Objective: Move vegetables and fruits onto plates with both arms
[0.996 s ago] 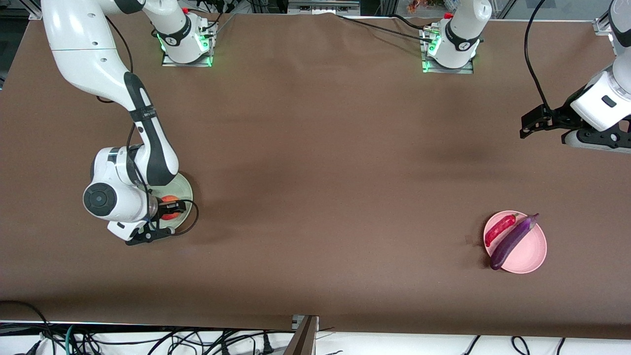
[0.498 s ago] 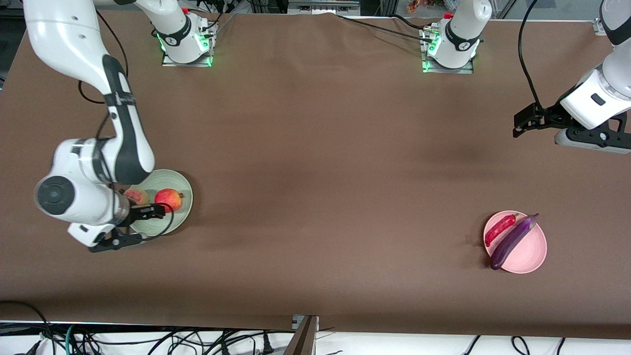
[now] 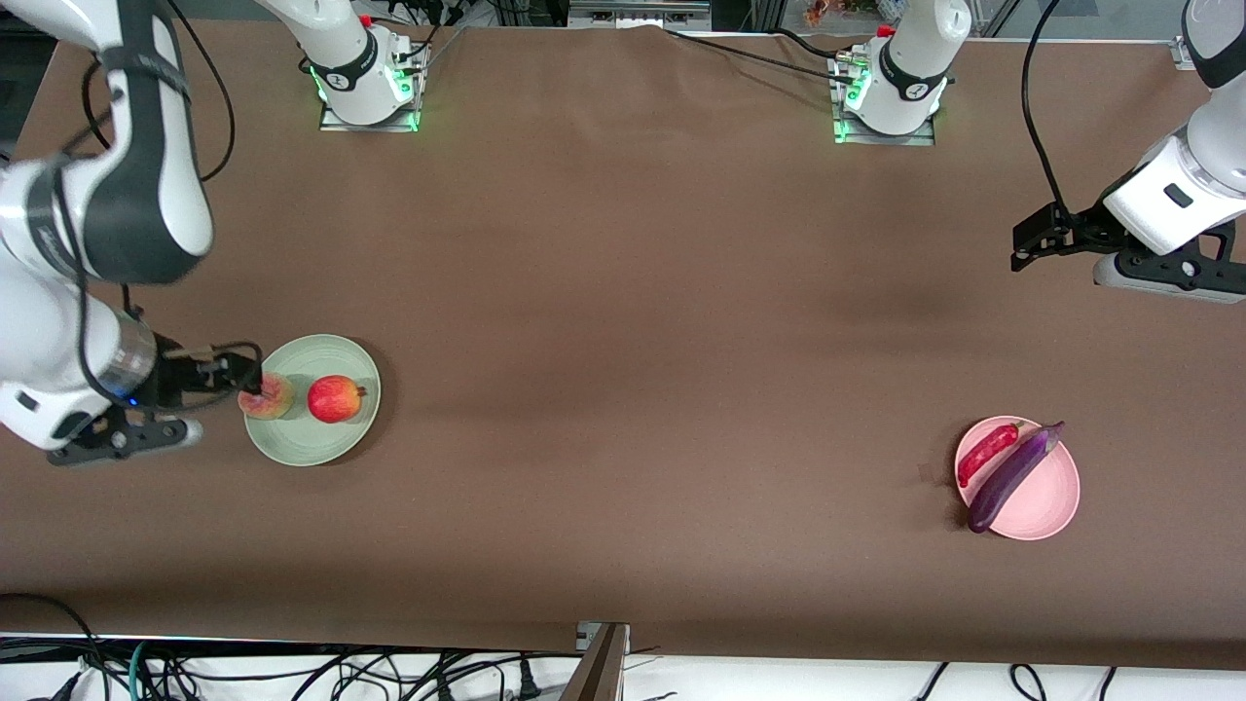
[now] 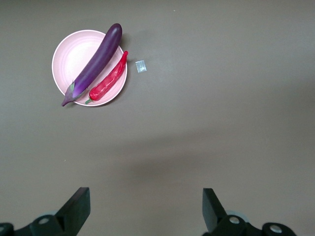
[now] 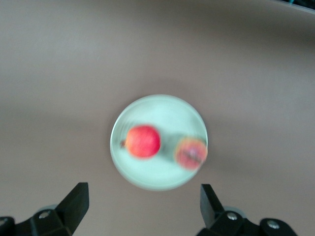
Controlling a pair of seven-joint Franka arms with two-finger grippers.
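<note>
The pale green plate [image 3: 313, 444] holds the red pomegranate [image 3: 334, 398] and the peach [image 3: 267, 396]. My right gripper [image 3: 245, 375] is open and empty, raised over the plate's edge toward the right arm's end. The right wrist view shows the plate [image 5: 162, 109], pomegranate [image 5: 143, 141] and peach [image 5: 191, 153] below the open gripper [image 5: 142, 206]. The pink plate [image 3: 1046, 506] holds the purple eggplant [image 3: 1012, 475] and red chili [image 3: 986, 454]. My left gripper [image 3: 1022, 245] waits open over bare table. Its wrist view shows the gripper [image 4: 146, 209], plate [image 4: 69, 59], eggplant [image 4: 96, 64] and chili [image 4: 109, 81].
The arm bases [image 3: 368, 73] [image 3: 891, 83] stand at the table's edge farthest from the front camera. A small pale scrap [image 4: 141, 66] lies on the brown cloth beside the pink plate. Cables [image 3: 292, 672] hang below the edge nearest the front camera.
My right gripper has let go of the pomegranate on the green plate, risen and drawn back toward the right arm's end. My left gripper has shifted slightly.
</note>
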